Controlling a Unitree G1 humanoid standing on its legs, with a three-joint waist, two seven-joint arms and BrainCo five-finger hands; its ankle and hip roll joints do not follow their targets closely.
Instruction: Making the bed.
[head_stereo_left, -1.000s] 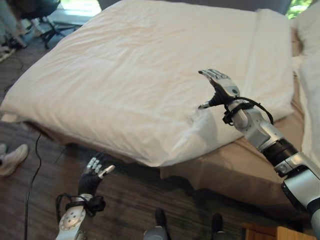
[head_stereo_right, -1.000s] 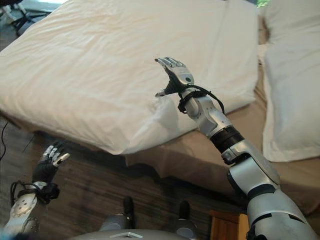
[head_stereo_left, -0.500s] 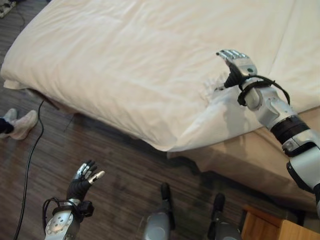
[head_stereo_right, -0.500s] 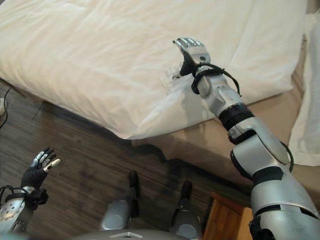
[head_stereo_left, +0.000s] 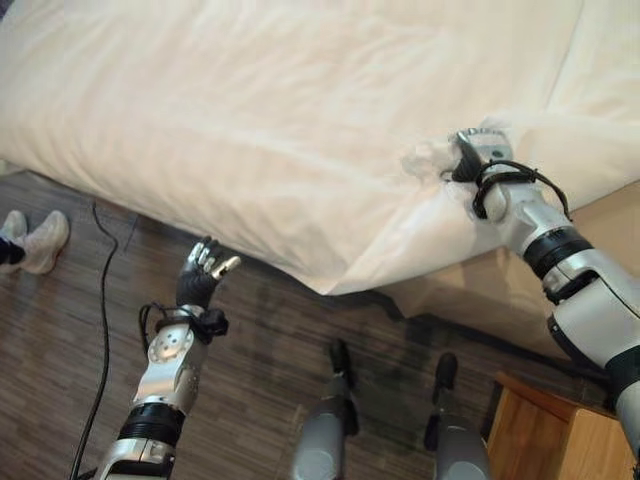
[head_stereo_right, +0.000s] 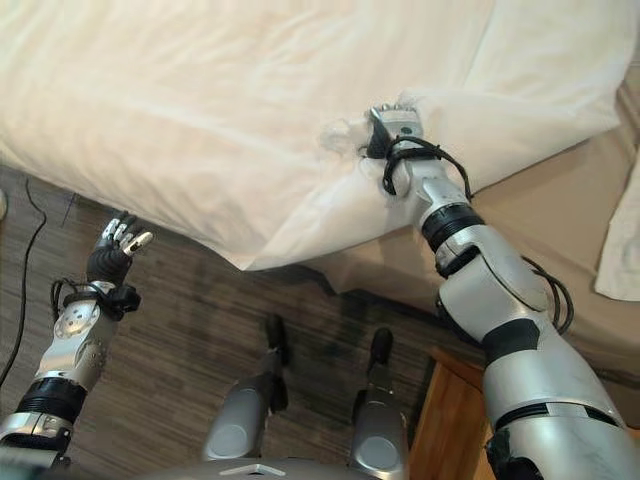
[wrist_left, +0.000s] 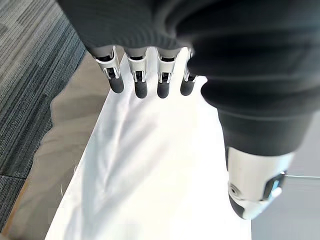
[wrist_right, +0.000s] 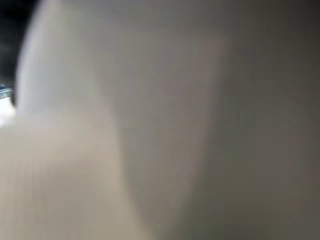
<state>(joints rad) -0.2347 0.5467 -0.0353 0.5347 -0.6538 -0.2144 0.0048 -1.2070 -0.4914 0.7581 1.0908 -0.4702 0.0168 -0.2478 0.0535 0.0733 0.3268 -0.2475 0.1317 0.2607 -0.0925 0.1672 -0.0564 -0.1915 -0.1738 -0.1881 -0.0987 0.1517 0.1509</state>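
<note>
The white duvet (head_stereo_left: 270, 130) spreads wide and puffy across the bed, its surface softly creased, one pointed corner drooping off the edge of the tan mattress (head_stereo_left: 600, 215) over the dark striped floor (head_stereo_left: 260, 400). Right at that near edge the cloth bunches up into a crumpled knot around the right hand (head_stereo_left: 478, 150), which sits pressed into the duvet from above; its fingertips sink into the folds, so whether they are clamping the cloth or just pushing on it, I cannot tell. The right wrist view gives pale fabric up close and no fingers. Down on the robot's left, the left hand (head_stereo_left: 203, 272) is raised over the floor, fingers straight and slightly spread, thumb out, holding nothing, with the duvet's edge just beyond it. A wooden nightstand corner (head_stereo_left: 545, 430) pokes in low right. A person's light shoe (head_stereo_left: 40, 240) stands at far left. No writing is readable anywhere.
</note>
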